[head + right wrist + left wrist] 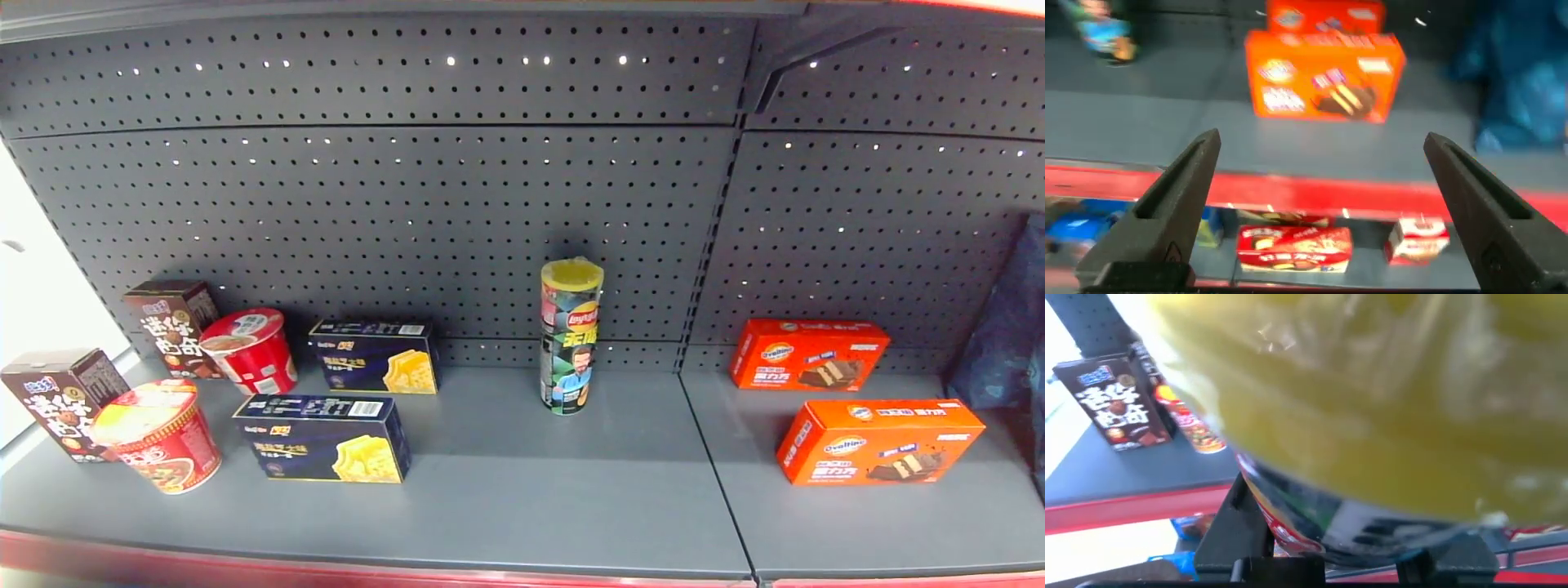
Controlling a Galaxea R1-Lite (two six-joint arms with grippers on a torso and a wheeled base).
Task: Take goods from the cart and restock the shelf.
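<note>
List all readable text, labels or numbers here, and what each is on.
Orange boxes: brand logo and product print; not quoted.
Blue boxes: white barcode labels on top; digits too small.
Shelf can: brand logo; not quoted.
Brown boxes, cups: large characters; small print unreadable.
Held item, left wrist view: blurred, unreadable.
No price tags or other numbers legible.

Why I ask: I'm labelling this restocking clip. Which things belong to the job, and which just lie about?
Job:
yellow-lidded chip can, gripped by the left gripper
the shelf
the matching chip can upright on it
the open, empty right gripper

Lying about:
dark blue patterned fabric at the shelf's right end
already shelved orange boxes, noodle cups, navy boxes, brown boxes
</note>
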